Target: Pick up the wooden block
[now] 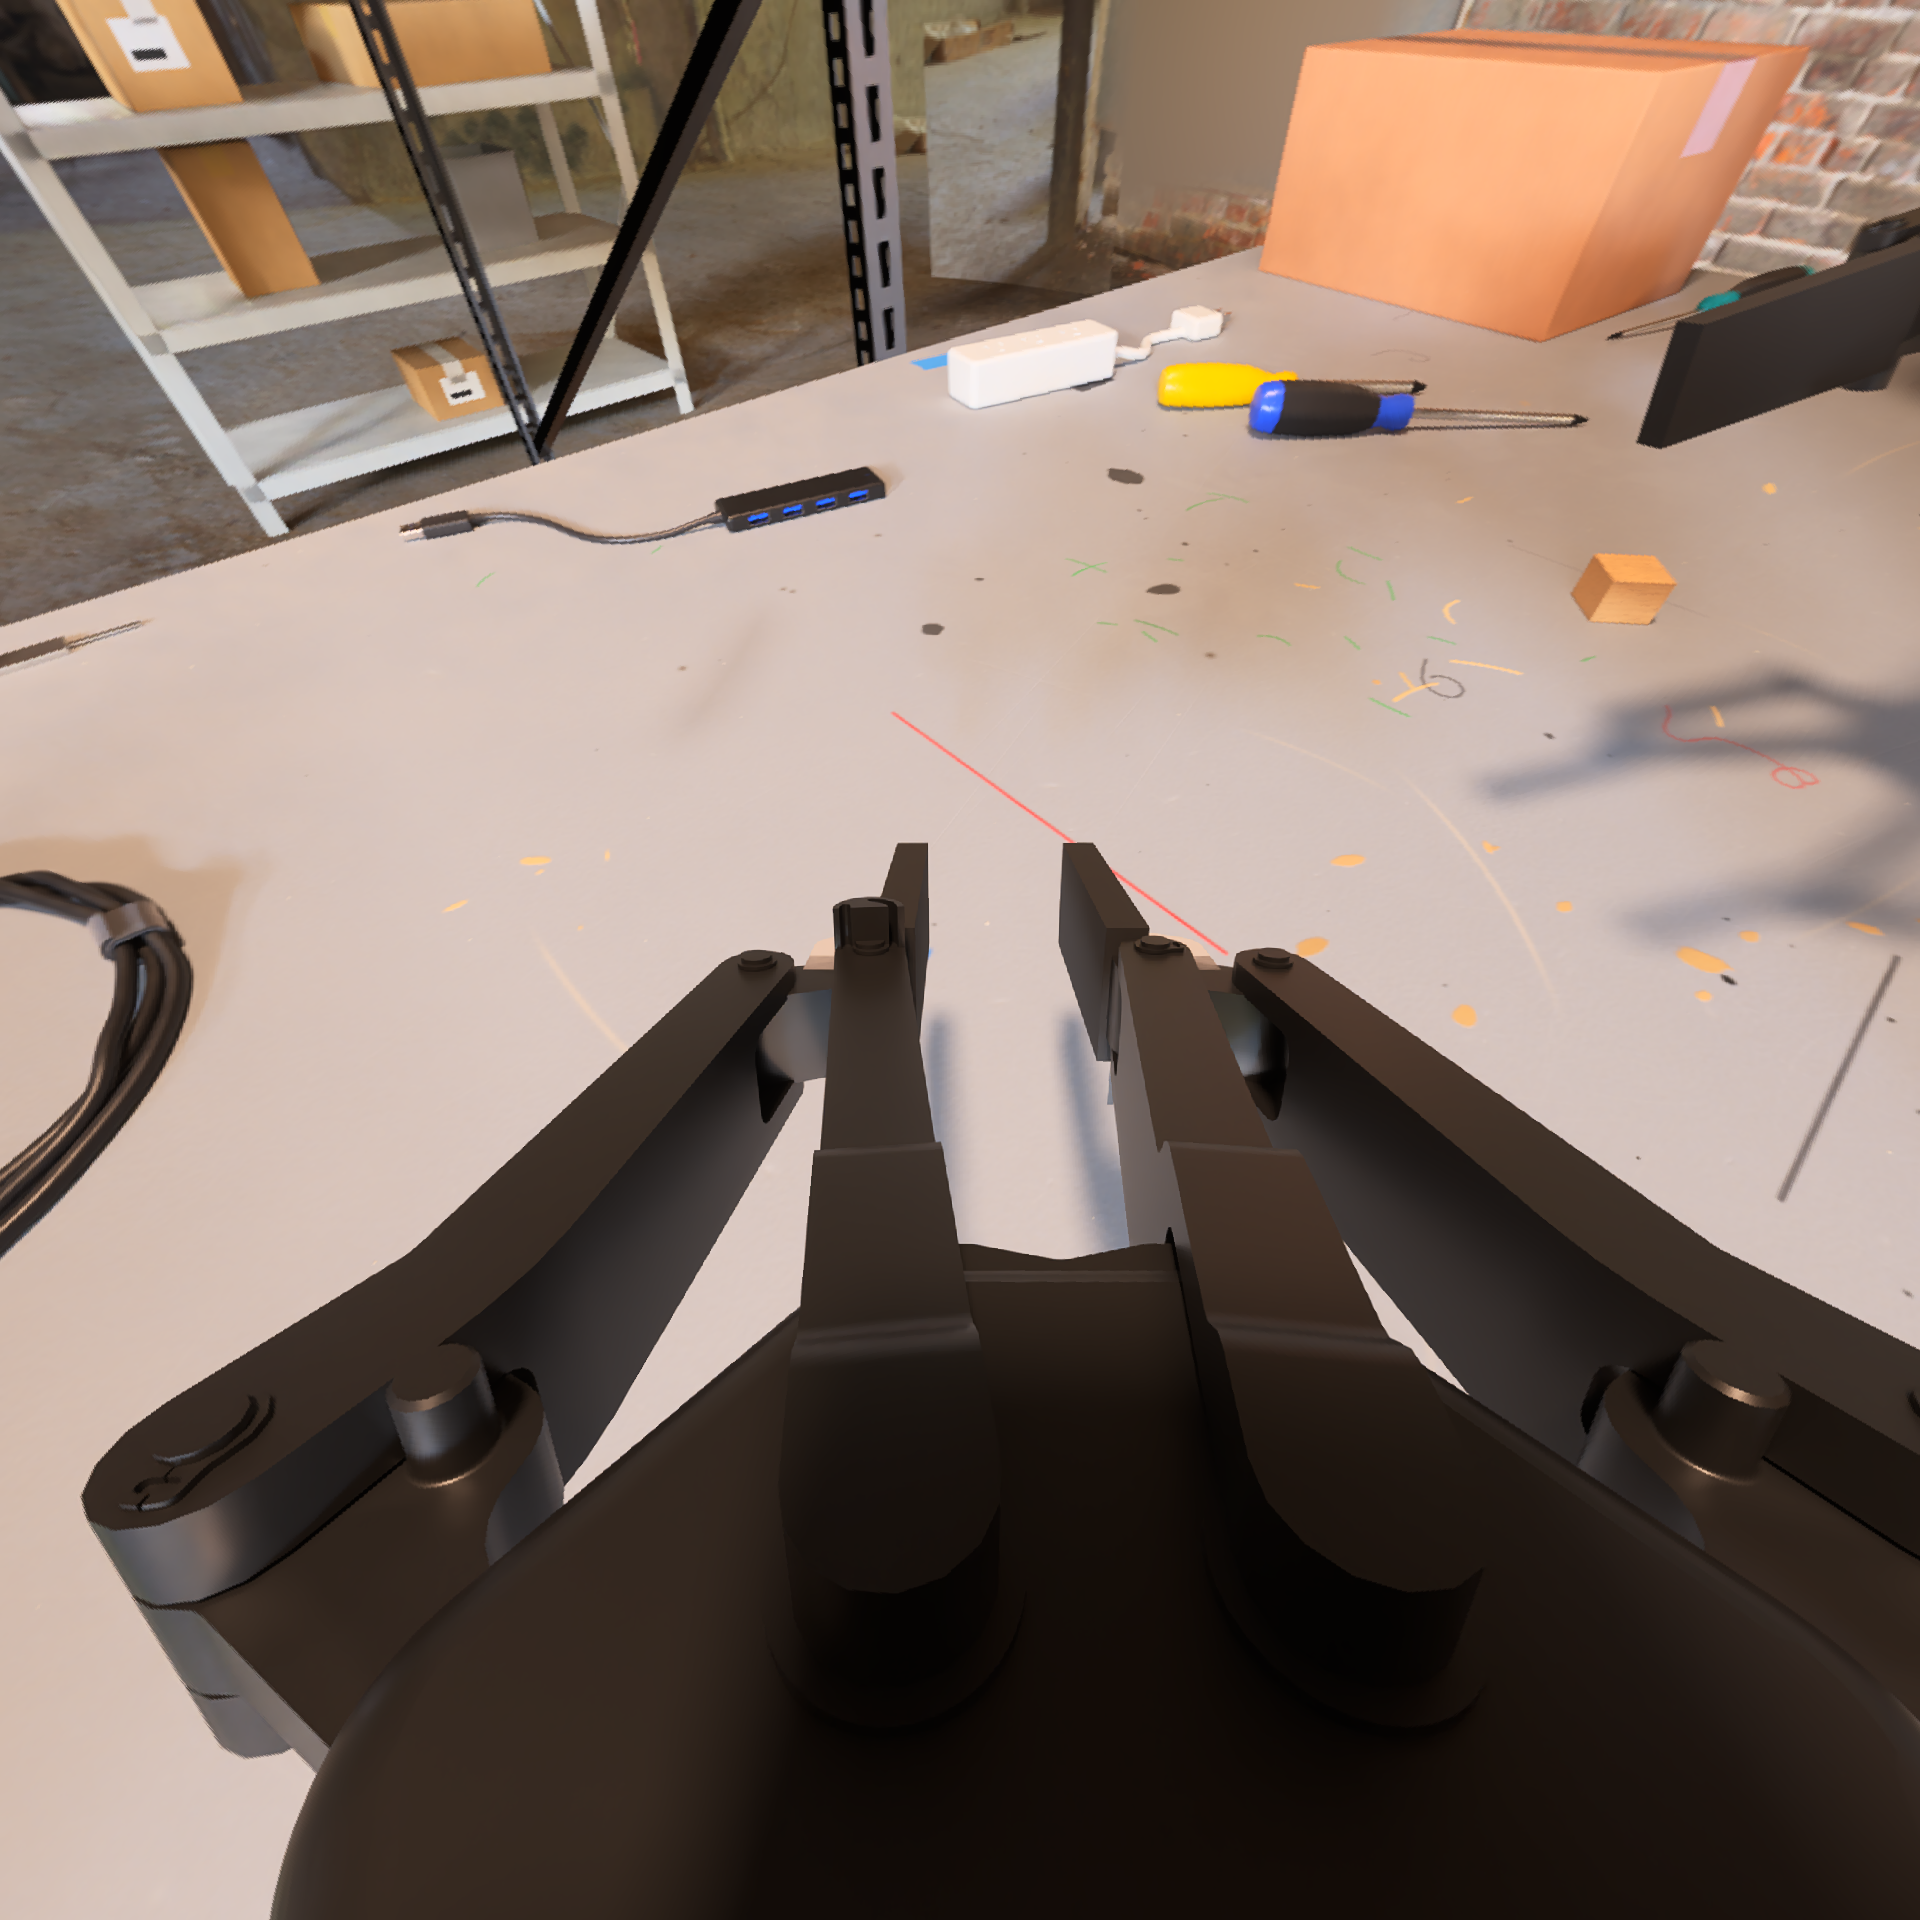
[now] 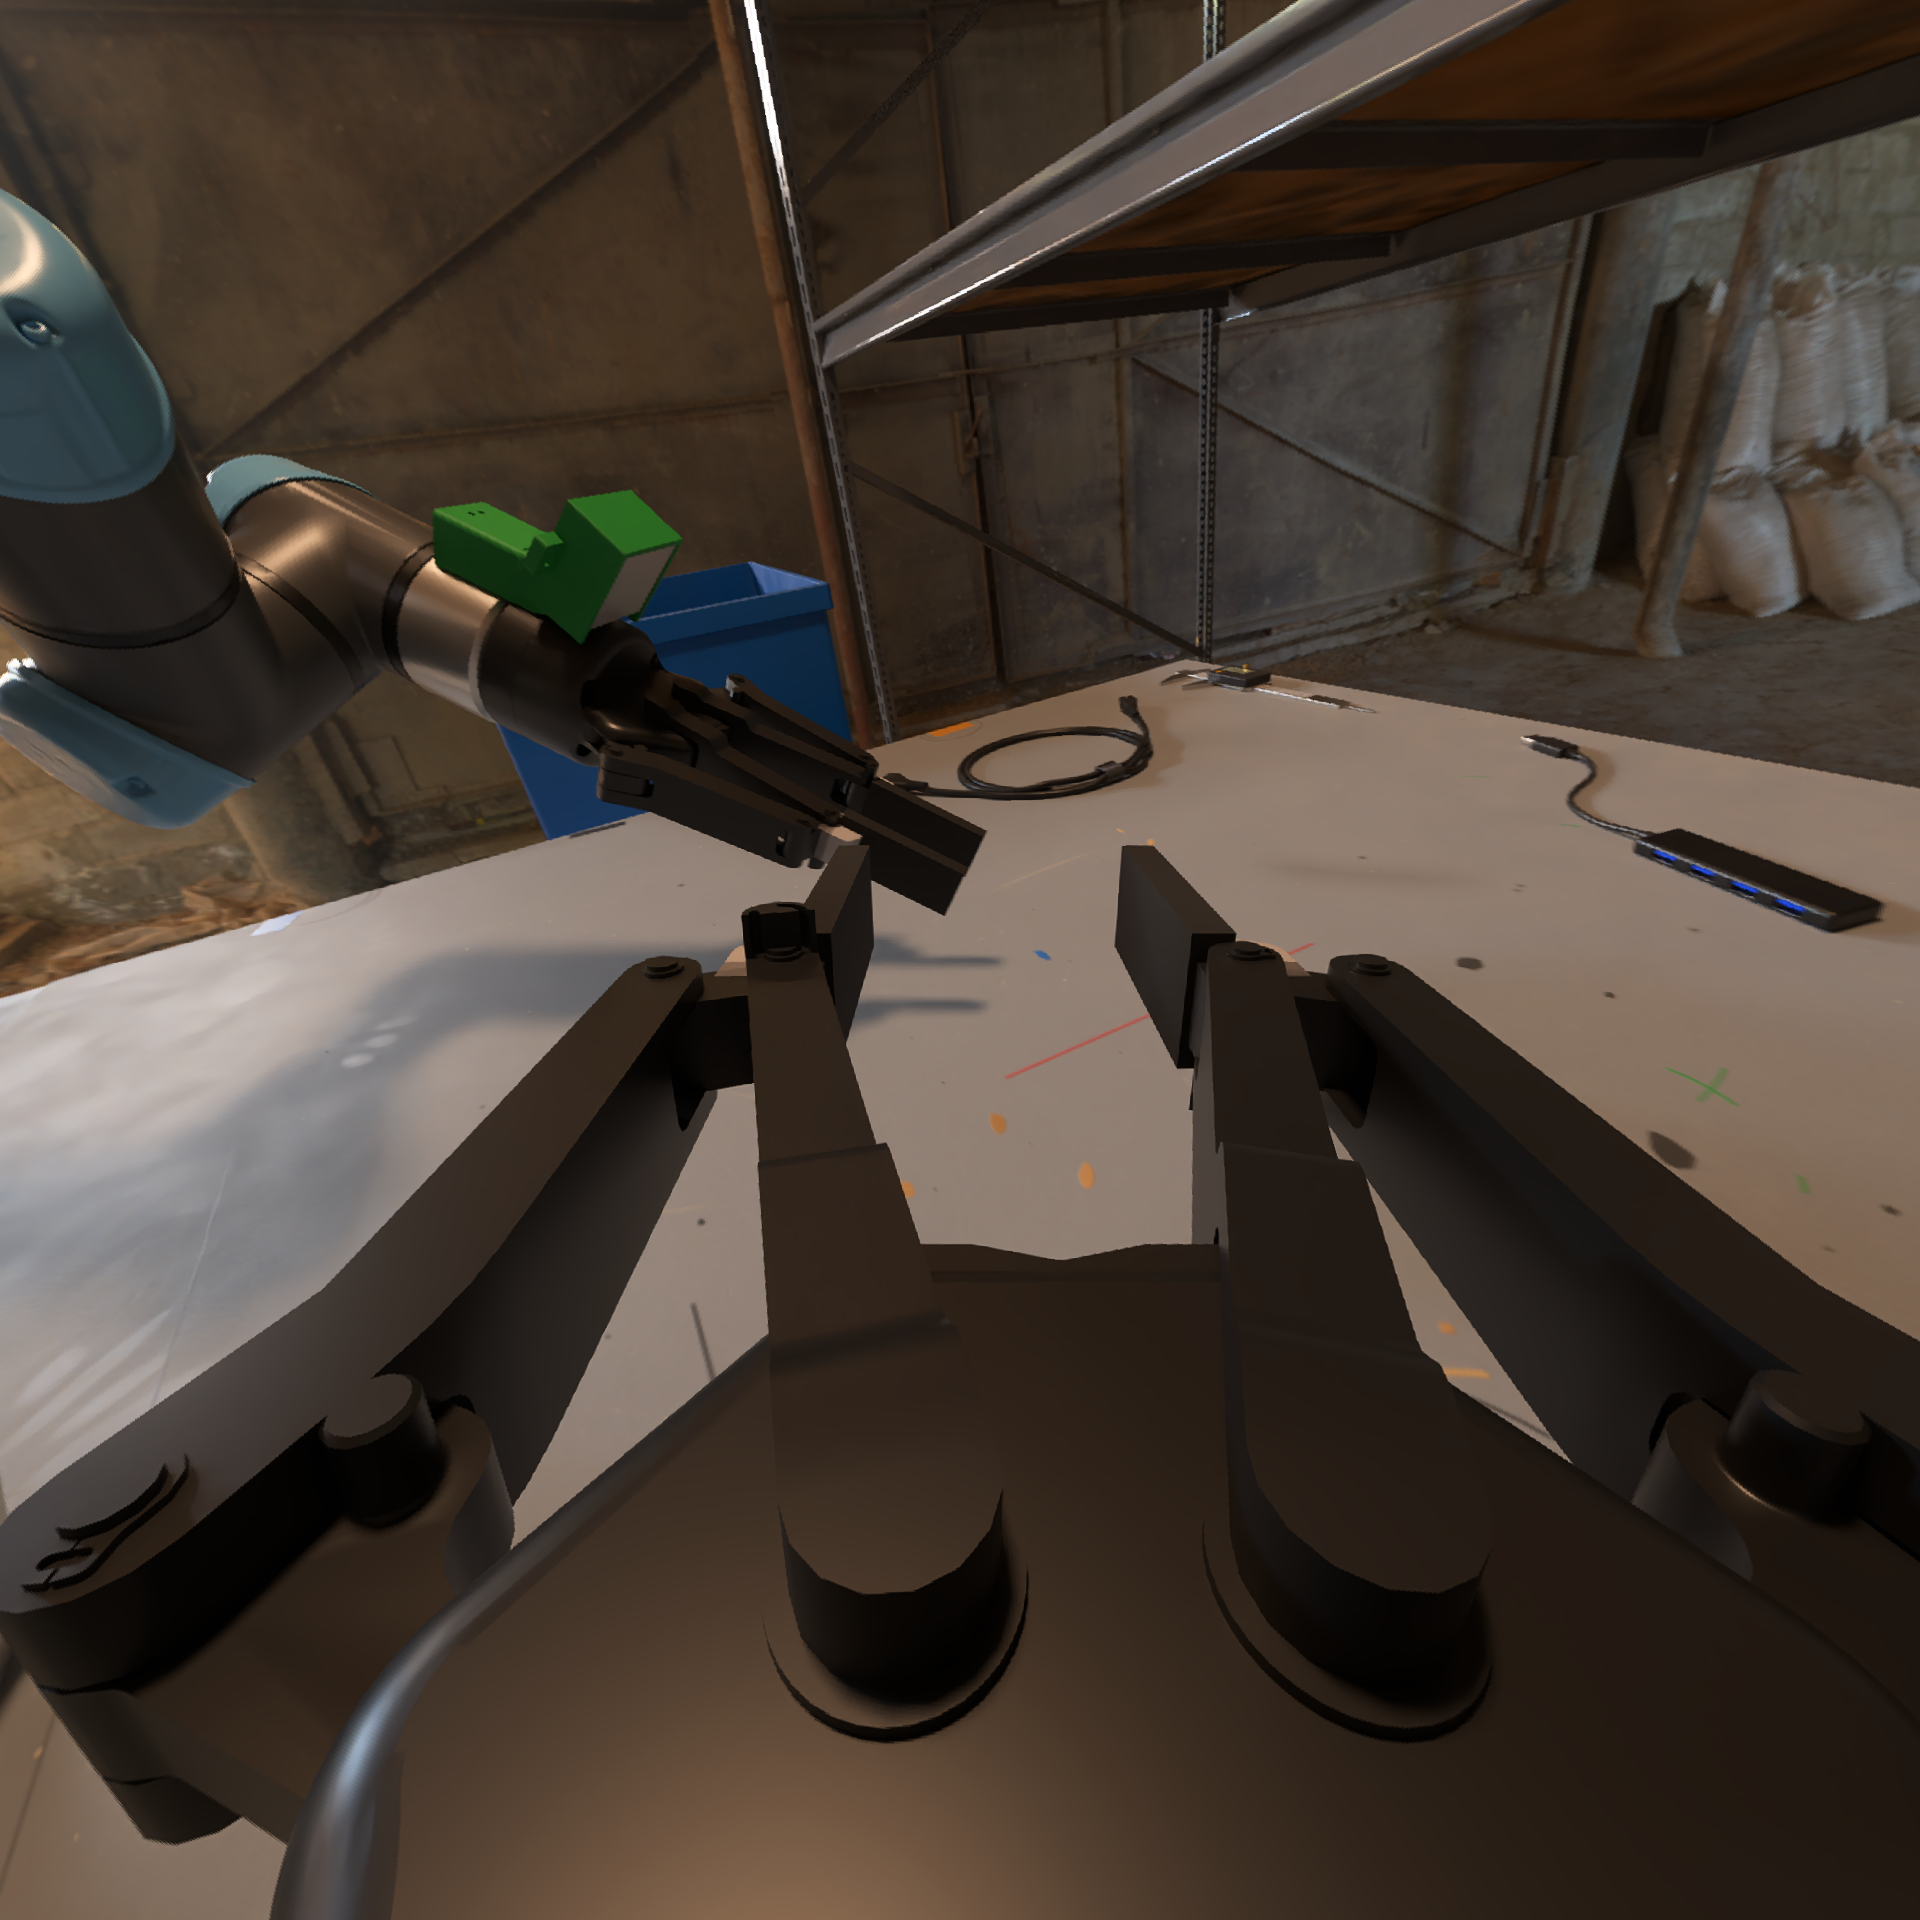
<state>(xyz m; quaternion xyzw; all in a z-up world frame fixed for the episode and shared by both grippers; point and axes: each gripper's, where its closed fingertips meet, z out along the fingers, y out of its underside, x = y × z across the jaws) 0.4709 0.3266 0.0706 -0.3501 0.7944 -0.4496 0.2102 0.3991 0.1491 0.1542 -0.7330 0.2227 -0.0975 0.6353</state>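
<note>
While left gripper (image 1: 992, 862) hovers, wooden block (image 1: 1622, 588) far right.

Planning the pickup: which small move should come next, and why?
Probably swing the right tool toward the wooden block. The block sits alone on the table, well off that tool's line, and nothing lies between its open fingers; the right wrist view does not show the block.

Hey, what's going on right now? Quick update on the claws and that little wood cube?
Left gripper open, empty, above table. Right gripper open, empty. Wooden block untouched, lying alone far right of left gripper. Nothing blocking it.
</note>
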